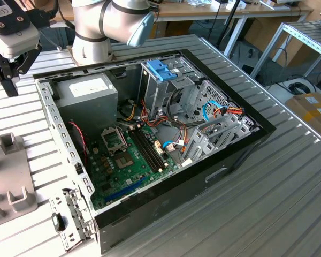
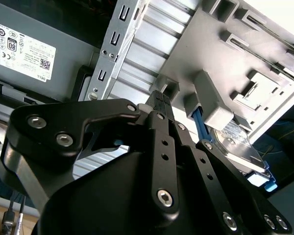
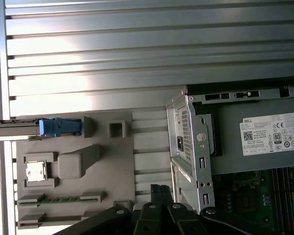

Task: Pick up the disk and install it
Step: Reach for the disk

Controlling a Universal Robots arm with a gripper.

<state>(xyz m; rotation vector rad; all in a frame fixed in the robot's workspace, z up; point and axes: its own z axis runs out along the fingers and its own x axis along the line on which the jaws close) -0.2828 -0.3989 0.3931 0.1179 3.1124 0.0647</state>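
— Nearest first: is the gripper (image 2: 159, 98) holding anything?
— No. It is pinched together on nothing and hangs over the grey moulded fixture (image 3: 103, 161).
— And the disk (image 2: 240, 147)?
— It stands on edge in that fixture's slot (smooth metal faces, blue plastic rail (image 2: 199, 122)), apart from the gripper. I'd square to its flat sides and lift straight. The perforated steel case (image 3: 196, 142) is beside the fixture.

Bright even light, glare streaks on the ribbed table (image 3: 137, 49), computer case (image 1: 214, 176) interior dimmer
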